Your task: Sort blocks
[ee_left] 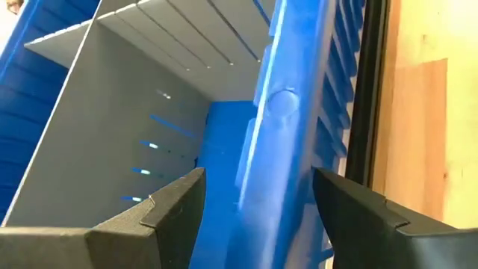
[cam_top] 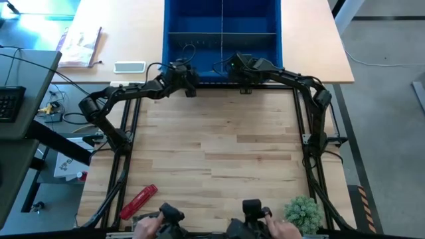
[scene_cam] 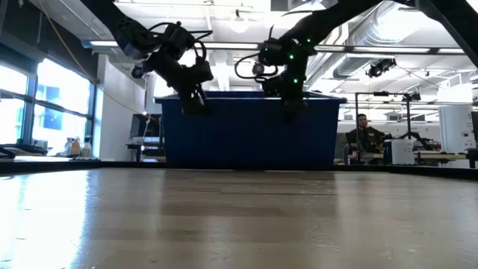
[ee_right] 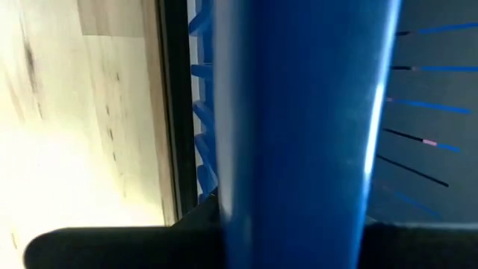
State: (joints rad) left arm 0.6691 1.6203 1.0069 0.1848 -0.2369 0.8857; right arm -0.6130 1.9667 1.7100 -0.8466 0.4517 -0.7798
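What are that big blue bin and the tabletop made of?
The big blue divided bin looks like moulded plastic: glossy walls with ribs along its rim in the left wrist view. The pale tabletop looks like jointed wooden planks, with visible grain and a satin sheen.

2 arms (cam_top: pixel 126 99) – 1 blue bin (cam_top: pixel 222 40), 1 red tool (cam_top: pixel 138 200)

Bright ceiling lights and window glare backlight the low view, and the right wrist view is blurred.

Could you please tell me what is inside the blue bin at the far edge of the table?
The blue bin shows grey dividers and bare compartment floors; no blocks are visible. The left gripper and right gripper cover its near edge.
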